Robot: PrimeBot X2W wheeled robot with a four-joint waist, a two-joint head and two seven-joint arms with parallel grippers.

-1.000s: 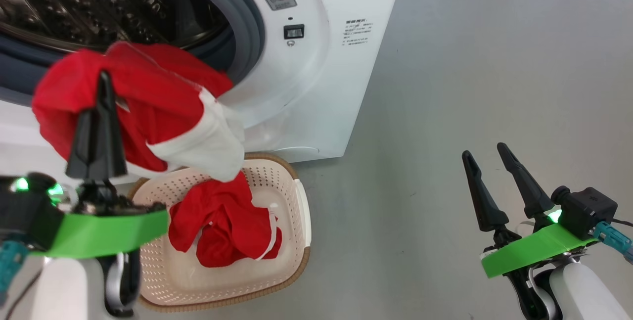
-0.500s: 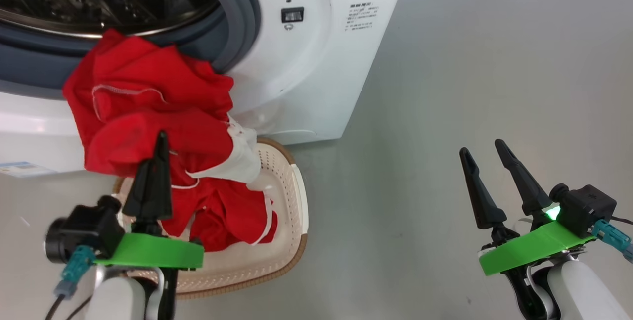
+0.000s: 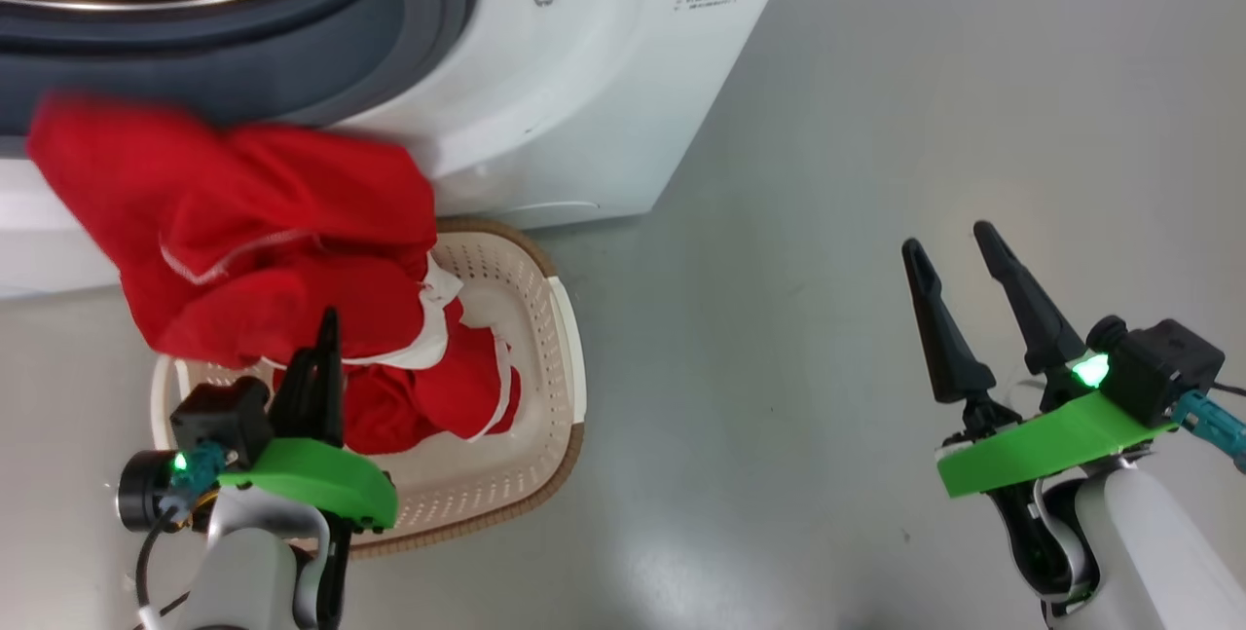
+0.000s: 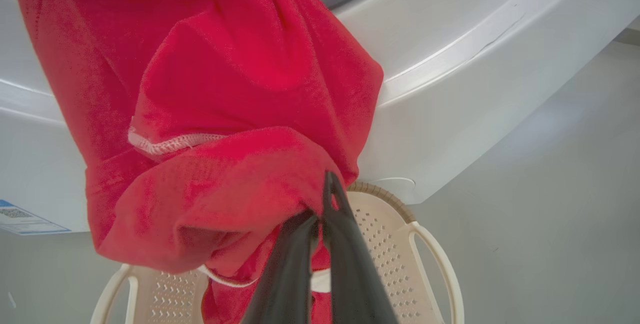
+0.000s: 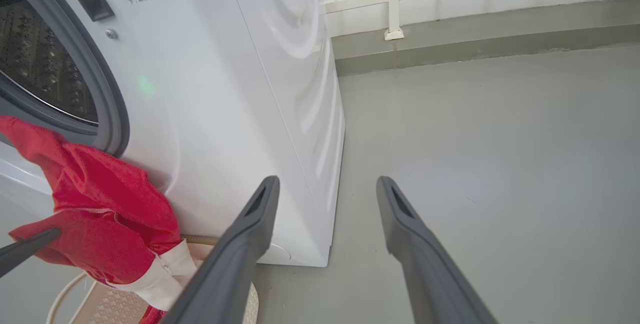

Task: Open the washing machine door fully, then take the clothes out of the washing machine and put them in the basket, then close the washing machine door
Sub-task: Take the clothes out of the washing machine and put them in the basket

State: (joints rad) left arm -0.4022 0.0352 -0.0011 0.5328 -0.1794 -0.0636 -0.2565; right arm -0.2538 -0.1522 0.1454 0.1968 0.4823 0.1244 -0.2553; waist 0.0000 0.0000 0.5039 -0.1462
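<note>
My left gripper (image 3: 329, 320) is shut on a bright red garment of the clothes (image 3: 224, 221), which hangs in front of the washing machine (image 3: 584, 75) and droops over the basket (image 3: 557, 318). The left wrist view shows the shut fingers (image 4: 345, 244) pinching a fold of that garment (image 4: 225, 88) above the basket, between its handles. More red cloth with white trim (image 3: 467, 391) lies inside the basket. Just above the cloth is the grey-ringed mouth (image 3: 292, 75). My right gripper (image 3: 946, 239) stands open over bare floor, holding nothing. The washing machine door is out of view.
The basket stands on the grey floor (image 3: 827, 172) against the machine's front. In the right wrist view, the machine's side panel (image 5: 300, 88) is to the left of my open right gripper (image 5: 327, 184). A white railing on a low curb (image 5: 395, 3) runs behind.
The head camera has tilted down. My left gripper has drawn back and down from the mouth, bringing the red garment over the basket. The right arm has hardly moved.
</note>
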